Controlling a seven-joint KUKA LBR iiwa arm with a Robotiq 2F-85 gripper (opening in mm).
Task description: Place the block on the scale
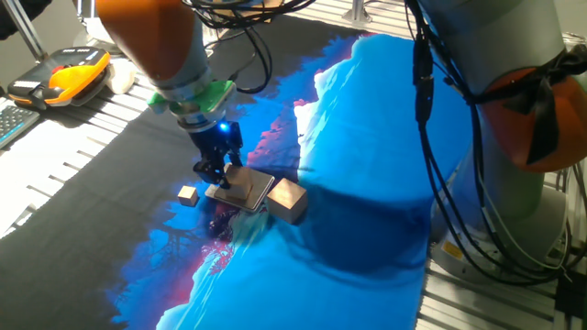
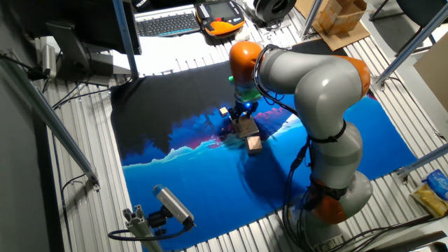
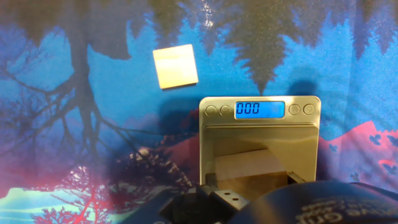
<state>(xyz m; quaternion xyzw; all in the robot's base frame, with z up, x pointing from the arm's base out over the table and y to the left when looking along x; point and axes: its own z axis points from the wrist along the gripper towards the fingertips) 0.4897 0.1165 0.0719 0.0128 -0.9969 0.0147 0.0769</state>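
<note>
The scale [image 1: 252, 188] lies on the blue cloth, and in the hand view [image 3: 261, 134] its display reads 0.00. My gripper [image 1: 214, 174] stands low over the scale's left part, fingers pointing down. The block [image 3: 249, 163] shows as a light tan face between my fingers [image 3: 214, 185], just over the grey plate. It is also a tan patch under the fingertips in one fixed view [image 1: 220, 191]. I cannot tell whether it touches the plate. The other fixed view shows the gripper [image 2: 243, 113] over the scale [image 2: 246, 129].
The largest wooden cube [image 1: 289, 200] sits against the scale's right side. The tiny wooden cube [image 1: 188, 194] lies left of the scale, apart from it, and also shows in the hand view [image 3: 176, 66]. The arm's own body and cables [image 1: 495, 110] fill the right. An orange pendant [image 1: 69, 73] lies far left.
</note>
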